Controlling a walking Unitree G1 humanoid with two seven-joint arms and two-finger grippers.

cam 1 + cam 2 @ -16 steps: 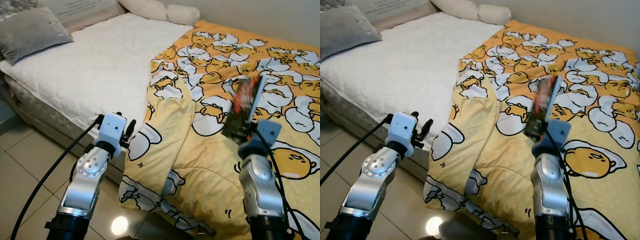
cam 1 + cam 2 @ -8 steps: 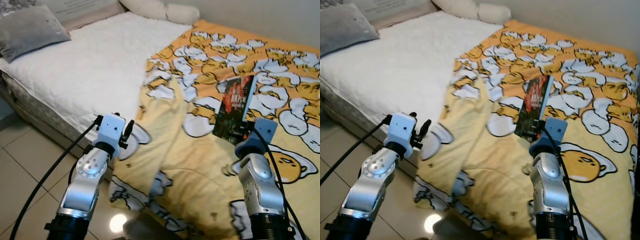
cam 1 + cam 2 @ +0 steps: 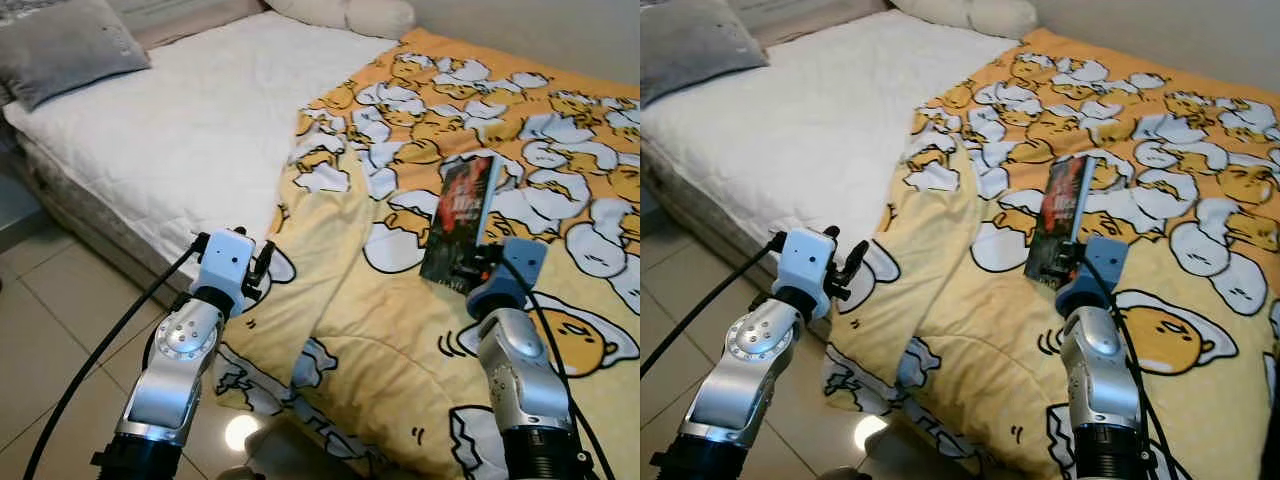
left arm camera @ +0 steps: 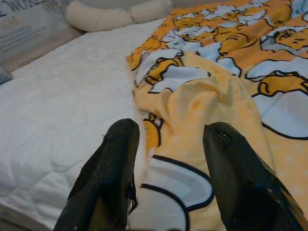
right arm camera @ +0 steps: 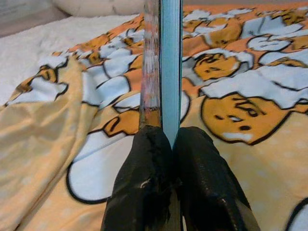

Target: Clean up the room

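A dark book (image 3: 460, 222) with a red cover picture stands upright in my right gripper (image 3: 478, 266), which is shut on its lower edge above the yellow egg-print blanket (image 3: 560, 150). In the right wrist view the two black fingers (image 5: 144, 192) pinch the book's front and back covers (image 5: 162, 62). My left gripper (image 3: 264, 262) is open at the bed's near edge, over the hanging fold of the blanket (image 4: 202, 120), with nothing between its fingers (image 4: 108, 173).
The white mattress (image 3: 180, 130) takes up the left half of the bed, with a grey pillow (image 3: 70, 45) at its far left and a cream bolster (image 3: 350, 15) by the wall. Beige floor tiles (image 3: 60, 340) lie beside the bed.
The camera has shifted, so the bed sits a little differently in the picture. The book has turned with my right gripper. The left gripper has moved along with the camera.
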